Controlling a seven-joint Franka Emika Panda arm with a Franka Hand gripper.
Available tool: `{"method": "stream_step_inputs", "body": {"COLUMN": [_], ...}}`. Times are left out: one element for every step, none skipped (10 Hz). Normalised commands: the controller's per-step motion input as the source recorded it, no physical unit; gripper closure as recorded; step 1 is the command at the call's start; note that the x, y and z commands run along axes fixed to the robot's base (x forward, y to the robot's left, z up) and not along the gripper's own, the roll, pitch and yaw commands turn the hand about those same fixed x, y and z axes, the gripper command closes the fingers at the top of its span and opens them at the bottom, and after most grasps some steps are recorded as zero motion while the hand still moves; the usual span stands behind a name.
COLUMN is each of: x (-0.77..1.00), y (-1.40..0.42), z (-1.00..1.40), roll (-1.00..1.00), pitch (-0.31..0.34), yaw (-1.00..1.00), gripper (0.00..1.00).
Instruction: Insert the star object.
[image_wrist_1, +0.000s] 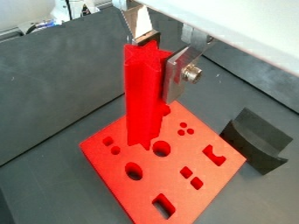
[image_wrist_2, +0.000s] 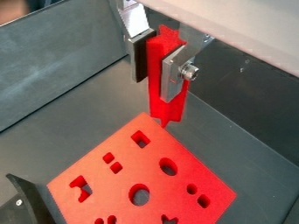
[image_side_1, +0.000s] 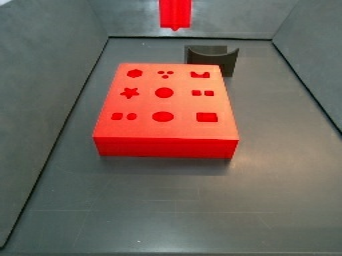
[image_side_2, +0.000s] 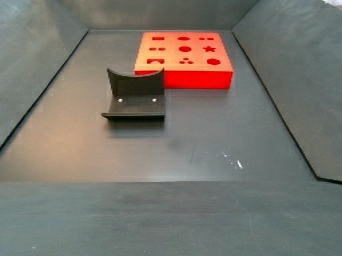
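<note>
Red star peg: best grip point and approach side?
Upper end, from above. The star peg hangs upright and is long and slim, so the gripper clamps its top across opposite sides, jaws shut on it, leaving the lower end free above the red block.

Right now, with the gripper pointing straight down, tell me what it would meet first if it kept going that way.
The gripper holds the star object upright above the red block. Going down, the peg's tip would likely meet the block's top face first, apparently beside the holes; depth is unclear.
</note>
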Motion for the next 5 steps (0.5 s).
{"method": "stream_step_inputs", "body": {"x": [0.00, -0.21, -0.31, -0.37, -0.47], "y": [0.00, 0.31, 0.75, 0.72, 0.71], "z": [-0.03, -0.44, -0.80, -0.97, -1.00], "roll": [0.00, 0.06, 0.08, 0.08, 0.05], "pitch": [0.000, -0.060, -0.077, -0.039, -0.011], "yaw": [0.00, -0.12, -0.22, -0.25, -0.27], "gripper": [1.00, 1.00, 1.00, 1.00, 1.00]}}
